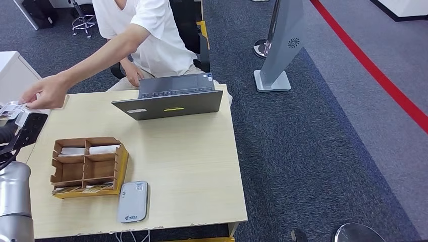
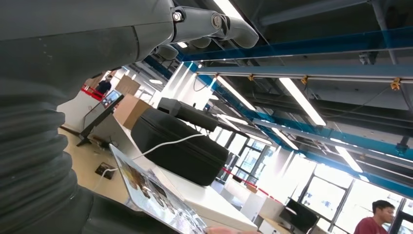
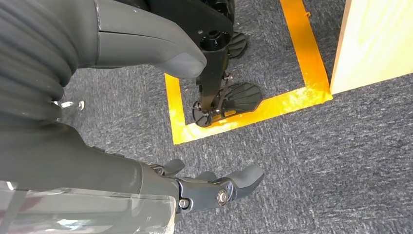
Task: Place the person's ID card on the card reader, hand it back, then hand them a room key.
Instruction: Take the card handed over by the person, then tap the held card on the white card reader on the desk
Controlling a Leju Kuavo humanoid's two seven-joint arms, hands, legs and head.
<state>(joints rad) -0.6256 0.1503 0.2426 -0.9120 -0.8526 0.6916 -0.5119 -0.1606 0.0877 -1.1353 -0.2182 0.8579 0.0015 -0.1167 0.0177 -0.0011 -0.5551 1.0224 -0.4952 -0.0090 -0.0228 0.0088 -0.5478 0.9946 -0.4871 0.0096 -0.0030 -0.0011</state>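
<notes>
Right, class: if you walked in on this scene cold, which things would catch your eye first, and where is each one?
First, the person's hand stretching over the table's far left corner, holding out an ID card toward the left robot hand. Next, the open laptop at the table's far edge. Near the front lie a brown card organizer and, beside it, a grey card reader.

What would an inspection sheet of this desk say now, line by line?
Surface: light wooden table, bare in the middle.
Job's things: ID card in the person's hand at the table's left edge; card reader near the front edge; brown organizer with white cards.
Clutter: open laptop at the far edge.
Hands: left hand beside the ID card, fingers apart from it; right hand over the floor, holding nothing.
Cables: white cable over a black case.
Surroundings: grey carpet, red line, yellow tape, grey stand.
</notes>
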